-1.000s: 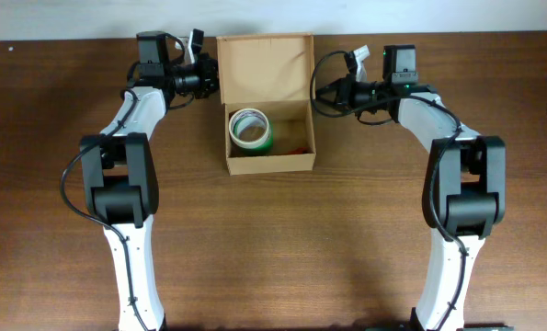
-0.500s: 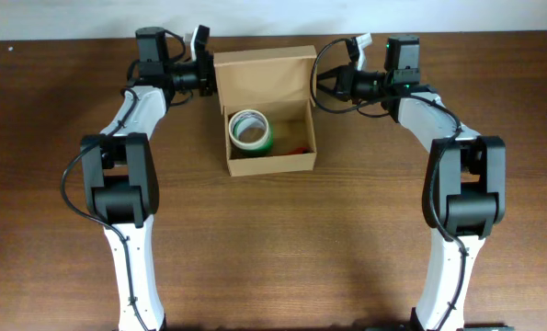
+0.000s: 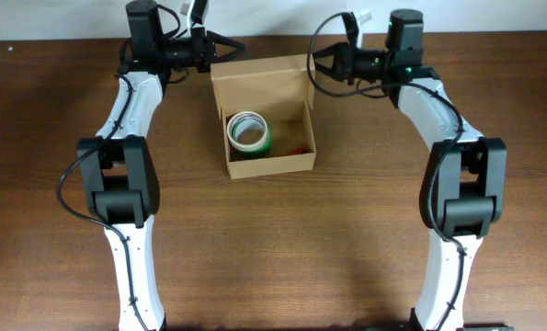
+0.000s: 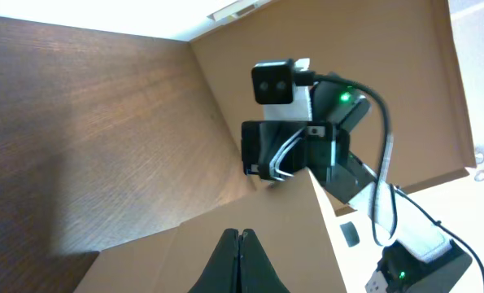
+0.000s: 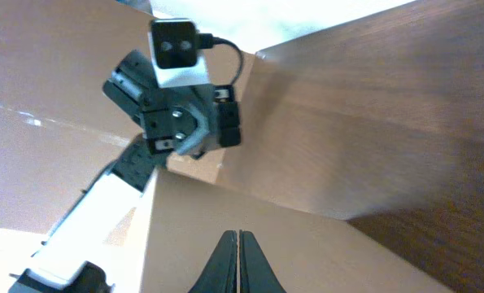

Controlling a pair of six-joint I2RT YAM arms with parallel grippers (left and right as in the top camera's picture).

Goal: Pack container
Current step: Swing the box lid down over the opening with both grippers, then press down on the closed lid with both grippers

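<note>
The container (image 3: pixel 268 165) is a tan cardboard box at the table's middle back, open at the top. Its hinged flap lid (image 3: pixel 259 81) stands up at the far side. A green-and-white tape roll (image 3: pixel 249 131) lies inside on the left, with a small red thing (image 3: pixel 296 148) beside it. My left gripper (image 3: pixel 234 42) is shut at the flap's upper left corner. My right gripper (image 3: pixel 315 64) is shut at its upper right corner. In the left wrist view the shut fingertips (image 4: pixel 242 234) lie against the flap (image 4: pixel 290 244). In the right wrist view they (image 5: pixel 237 234) lie against it (image 5: pixel 323 252) too.
Brown wooden table (image 3: pixel 273 248) all round the box. A pale wall edge runs along the table's far side (image 3: pixel 71 18). Each wrist view shows the other arm's camera head beyond the flap: the right arm (image 4: pixel 303 138) and the left arm (image 5: pixel 180 98).
Both grippers moved back and up behind the box. The flap lid, lying flat and open before, has risen and now stands tilted over the box's far edge.
</note>
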